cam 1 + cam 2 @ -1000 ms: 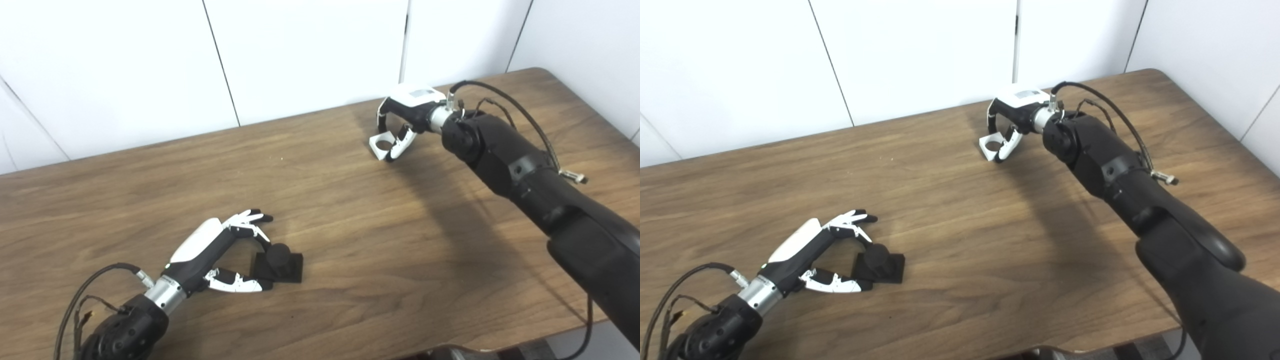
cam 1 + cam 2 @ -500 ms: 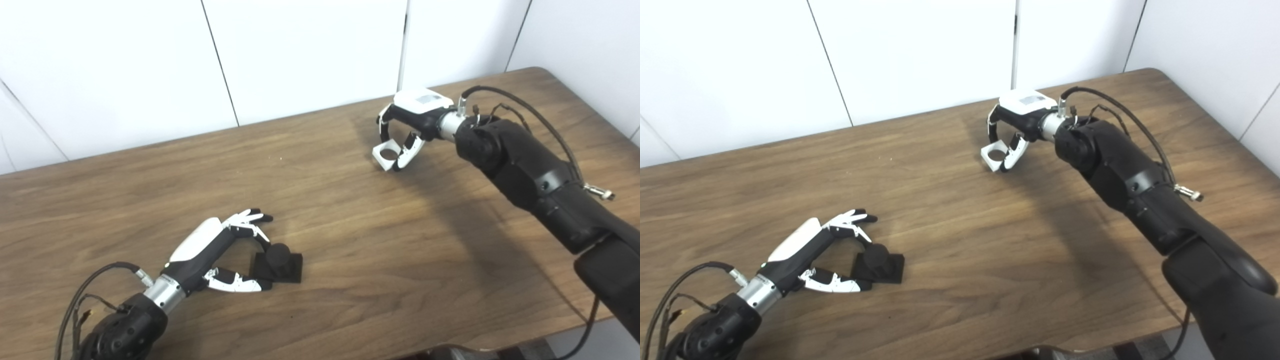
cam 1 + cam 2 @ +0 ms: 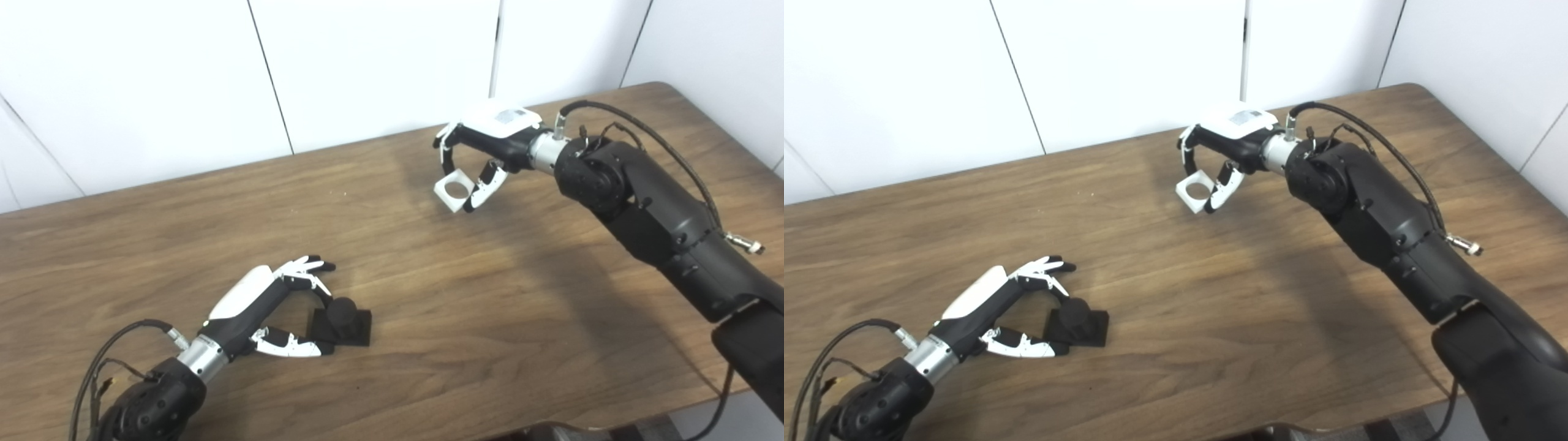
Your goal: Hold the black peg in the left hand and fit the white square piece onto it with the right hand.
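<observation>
The black peg (image 3: 341,311), a short round post on a square black base, rests on the wooden table (image 3: 465,306) at the front left. My left hand (image 3: 269,304) lies low beside it: one finger curls against the post and the thumb presses the base's near corner. The white square piece (image 3: 454,190), with a round hole through it, hangs above the table at the back. My right hand (image 3: 490,147) is shut on it, pinching it between fingers and thumb. The piece is far from the peg, up and to its right.
White wall panels stand behind the table's back edge. The table's right corner (image 3: 664,89) and its front edge (image 3: 612,416) are in view. My right arm (image 3: 661,208) crosses the right side of the table.
My right hand has lifted the white piece and carried it left, toward the middle of the table. The left hand and the peg have stayed still.
</observation>
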Motion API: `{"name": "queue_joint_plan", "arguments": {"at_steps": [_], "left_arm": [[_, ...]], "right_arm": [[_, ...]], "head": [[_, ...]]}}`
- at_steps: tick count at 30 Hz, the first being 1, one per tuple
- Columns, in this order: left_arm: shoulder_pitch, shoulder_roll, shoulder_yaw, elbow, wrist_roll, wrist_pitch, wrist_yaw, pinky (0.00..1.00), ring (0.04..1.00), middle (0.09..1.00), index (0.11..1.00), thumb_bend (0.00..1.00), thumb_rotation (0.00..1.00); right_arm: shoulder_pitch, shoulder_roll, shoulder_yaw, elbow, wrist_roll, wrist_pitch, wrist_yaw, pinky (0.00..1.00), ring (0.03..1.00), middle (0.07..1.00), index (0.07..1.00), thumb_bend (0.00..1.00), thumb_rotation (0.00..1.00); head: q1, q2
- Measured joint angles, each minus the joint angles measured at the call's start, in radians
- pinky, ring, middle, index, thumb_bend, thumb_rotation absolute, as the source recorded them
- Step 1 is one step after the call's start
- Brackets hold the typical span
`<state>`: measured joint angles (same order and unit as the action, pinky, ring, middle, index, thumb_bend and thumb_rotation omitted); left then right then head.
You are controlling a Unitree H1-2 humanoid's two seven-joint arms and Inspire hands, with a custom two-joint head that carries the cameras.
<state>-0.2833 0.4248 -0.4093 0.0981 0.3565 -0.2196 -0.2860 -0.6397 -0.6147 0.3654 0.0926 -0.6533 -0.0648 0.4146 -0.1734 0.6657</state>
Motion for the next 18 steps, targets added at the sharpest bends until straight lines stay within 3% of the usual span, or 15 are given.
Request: {"name": "queue_joint_plan", "arguments": {"at_steps": [18], "left_arm": [[-0.021,-0.021,-0.022,0.002,0.016,0.038,0.0,0.98,0.987,0.904,0.492,0.52,0.09]], "right_arm": [[0.032,0.017,-0.011,-0.274,0.142,-0.026,0.162,0.8,0.85,0.792,0.481,0.51,0.14]], "head": [[0.202,0.041]]}}
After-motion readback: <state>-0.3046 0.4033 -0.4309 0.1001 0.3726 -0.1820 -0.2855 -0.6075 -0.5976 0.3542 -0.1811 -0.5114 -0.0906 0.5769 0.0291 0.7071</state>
